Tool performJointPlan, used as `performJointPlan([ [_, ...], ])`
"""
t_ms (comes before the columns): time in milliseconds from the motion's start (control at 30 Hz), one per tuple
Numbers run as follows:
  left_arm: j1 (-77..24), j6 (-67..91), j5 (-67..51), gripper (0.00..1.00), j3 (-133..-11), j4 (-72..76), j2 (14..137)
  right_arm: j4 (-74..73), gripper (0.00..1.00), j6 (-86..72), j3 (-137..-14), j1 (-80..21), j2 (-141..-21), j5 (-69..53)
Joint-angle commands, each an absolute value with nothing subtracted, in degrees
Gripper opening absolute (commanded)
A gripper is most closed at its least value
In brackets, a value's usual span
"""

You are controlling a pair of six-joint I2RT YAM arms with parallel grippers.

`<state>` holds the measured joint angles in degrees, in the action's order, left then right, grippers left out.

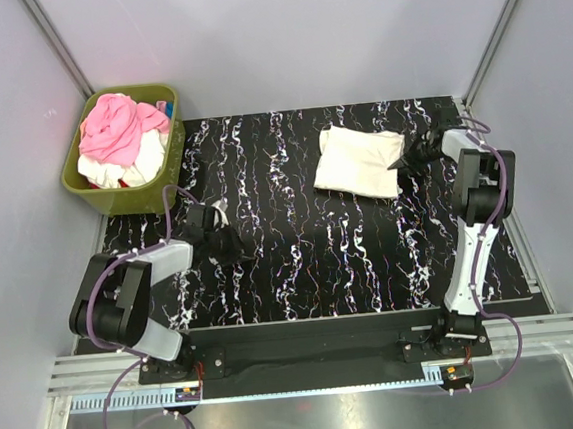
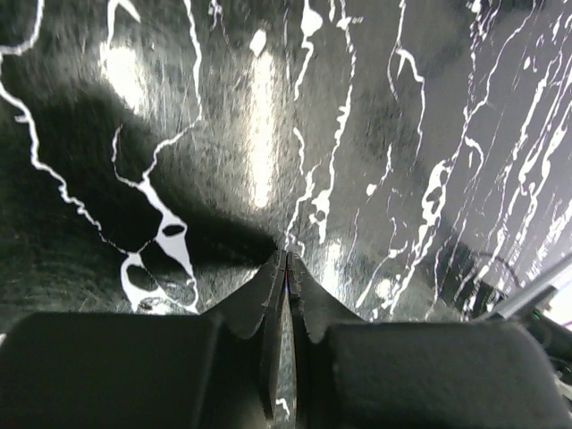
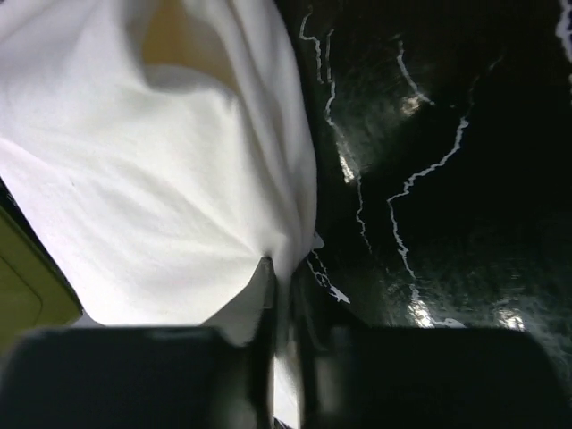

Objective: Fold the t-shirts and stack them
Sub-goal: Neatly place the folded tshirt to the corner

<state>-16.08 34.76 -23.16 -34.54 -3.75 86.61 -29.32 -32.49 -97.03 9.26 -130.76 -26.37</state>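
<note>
A folded cream-white t-shirt (image 1: 359, 160) lies on the black marbled table at the back right. My right gripper (image 1: 400, 162) is at its right edge, shut on a pinch of the white cloth (image 3: 179, 179), which bunches at the fingertips (image 3: 284, 273). My left gripper (image 1: 231, 241) is shut and empty, low over the bare table at the left; in the left wrist view the jaws meet at their tips (image 2: 285, 257). A pink t-shirt (image 1: 118, 124) lies on top of white ones in the green basket (image 1: 167, 170).
The green basket stands at the back left corner of the table (image 1: 301, 263). Grey walls close in the table at the back and both sides. The arm bases and a metal rail (image 1: 309, 358) run along the near edge.
</note>
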Motion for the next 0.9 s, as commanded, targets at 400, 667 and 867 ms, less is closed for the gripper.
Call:
performJointPlan([
  [400,-28.92,34.98,0.88,0.07,-40.70,-10.46,93.78,-47.80,0.00,-19.61,-132.05,14.68,-145.62,-3.96],
  [667,-28.83,34.45,-1.23,0.07,-38.06,-6.24,91.93,-49.32,0.00,-15.65,-148.80,17.31,-153.98,3.51],
  [867,-28.74,34.54,-1.41,0.05,-38.15,-5.80,92.37,-41.84,0.13,-14.24,-150.11,18.81,-154.16,6.85],
])
